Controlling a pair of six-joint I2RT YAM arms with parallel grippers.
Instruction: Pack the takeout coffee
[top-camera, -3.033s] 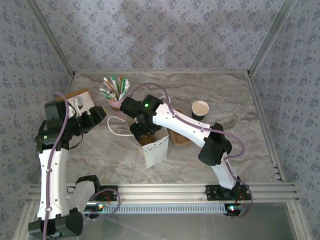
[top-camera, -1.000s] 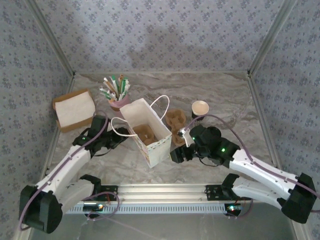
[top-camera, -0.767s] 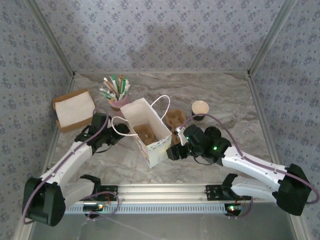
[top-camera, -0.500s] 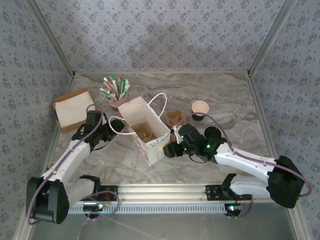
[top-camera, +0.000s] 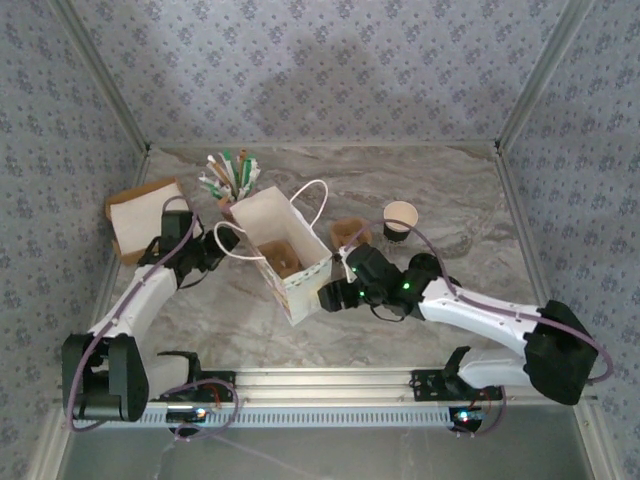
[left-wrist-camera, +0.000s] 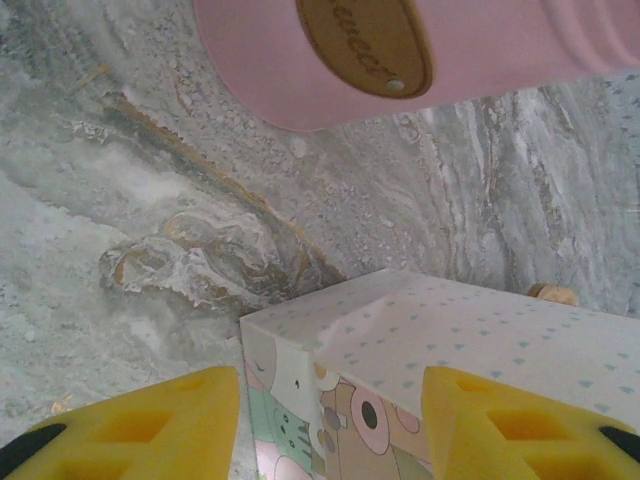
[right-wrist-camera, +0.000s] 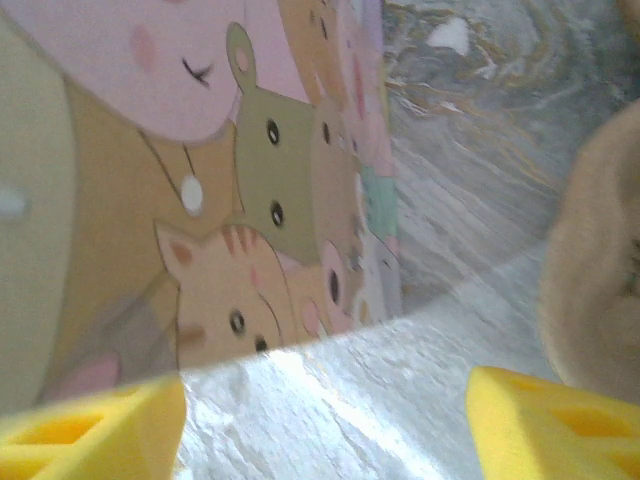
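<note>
Takeout coffee (top-camera: 284, 259) (beside bag (top-camera: 306, 293)) on marble (top-camera: 450, 190), wallpaper (top-camera: 330, 70) around.

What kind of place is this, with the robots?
Probably a robot practice booth set up like a coffee counter: two robot arms at a marble-look table, a paper bag, a pink cup of straws.

Robot lab test booth, marble-look tabletop (top-camera: 470, 200), blue floral-print panel walls (top-camera: 320, 70) on aluminium frame posts (top-camera: 532, 85), left robot arm (top-camera: 130, 305) and right robot arm (top-camera: 480, 315) bolted to a slotted rail (top-camera: 330, 380) at the near edge
</note>
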